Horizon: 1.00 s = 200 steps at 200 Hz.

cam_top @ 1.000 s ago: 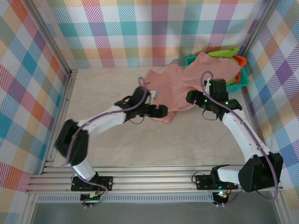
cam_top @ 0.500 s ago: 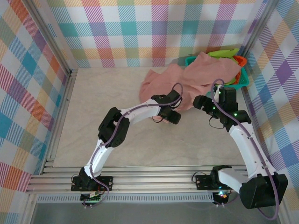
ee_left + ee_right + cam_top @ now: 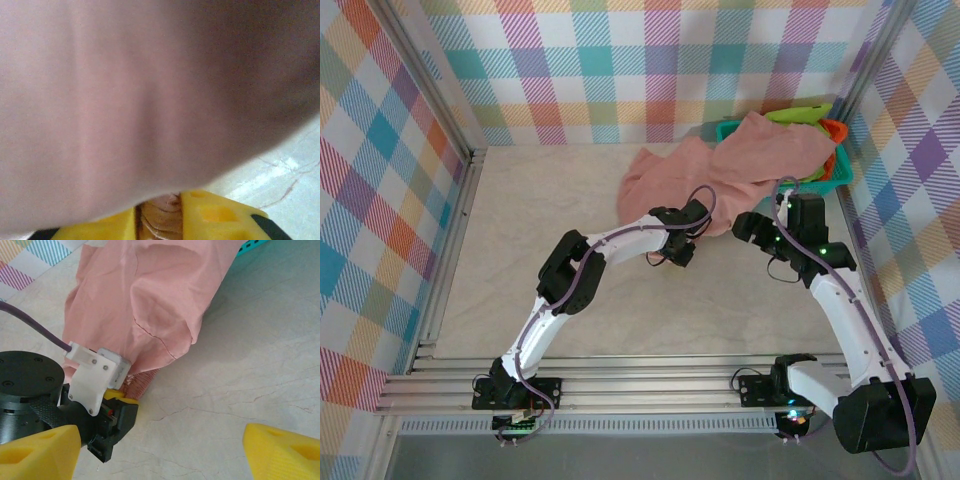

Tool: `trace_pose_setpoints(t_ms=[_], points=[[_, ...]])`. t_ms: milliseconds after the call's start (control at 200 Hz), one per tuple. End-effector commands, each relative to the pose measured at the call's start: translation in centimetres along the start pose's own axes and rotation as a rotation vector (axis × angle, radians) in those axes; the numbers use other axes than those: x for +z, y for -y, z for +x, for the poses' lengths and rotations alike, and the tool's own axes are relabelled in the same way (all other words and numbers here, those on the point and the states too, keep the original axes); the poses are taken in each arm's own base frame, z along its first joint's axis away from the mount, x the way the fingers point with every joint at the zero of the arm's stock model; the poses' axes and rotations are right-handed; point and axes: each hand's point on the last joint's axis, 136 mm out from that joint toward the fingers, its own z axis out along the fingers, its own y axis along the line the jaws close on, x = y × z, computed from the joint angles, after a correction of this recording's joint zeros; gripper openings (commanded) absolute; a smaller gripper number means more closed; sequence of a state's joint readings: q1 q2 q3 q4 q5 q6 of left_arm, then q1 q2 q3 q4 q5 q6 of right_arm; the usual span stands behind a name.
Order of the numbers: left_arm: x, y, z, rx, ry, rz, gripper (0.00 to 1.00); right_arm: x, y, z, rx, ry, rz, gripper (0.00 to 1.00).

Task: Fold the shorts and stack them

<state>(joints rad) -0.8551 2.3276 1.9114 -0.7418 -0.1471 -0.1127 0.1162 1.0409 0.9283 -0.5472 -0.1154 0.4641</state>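
Dusty pink fabric shorts (image 3: 720, 170), draped from the teal plastic basket (image 3: 840, 178) onto the table, are pinched at the near edge by the left gripper (image 3: 678, 256). The right gripper (image 3: 160, 452) is spread wide and empty. The shallow bite could be lost on pulling, or the basket dragged.

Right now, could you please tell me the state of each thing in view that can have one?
teal basket: upright, shorts inside.
pink shorts: unfolded, bunched, draped from the teal basket onto the table.
green shorts: bunched in the teal basket.
orange shorts: in the teal basket, mostly hidden.
left gripper: closed on the pink shorts' ribbed edge.
right gripper: open, empty.
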Motion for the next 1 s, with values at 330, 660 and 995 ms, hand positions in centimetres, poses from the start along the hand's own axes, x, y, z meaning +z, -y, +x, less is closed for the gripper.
trace_pose_setpoints(t_ms=[330,660,995], points=[[-16.2,-4.7,-5.2,-0.143,0.315,0.122,0.0,-0.8,-1.2,-0.8,-0.045,0.02,-0.053,0.84],[-32.0,-11.4,-4.5,-0.248,0.595,0.158,0.0,-2.5,-5.0,-2.0,-0.118,0.031,-0.212,0.81],[-33.1,-18.1,1.5,-0.385,0.564,0.014,0.0,-0.5,-12.3,3.2,-0.477,-0.072,-0.299,0.8]])
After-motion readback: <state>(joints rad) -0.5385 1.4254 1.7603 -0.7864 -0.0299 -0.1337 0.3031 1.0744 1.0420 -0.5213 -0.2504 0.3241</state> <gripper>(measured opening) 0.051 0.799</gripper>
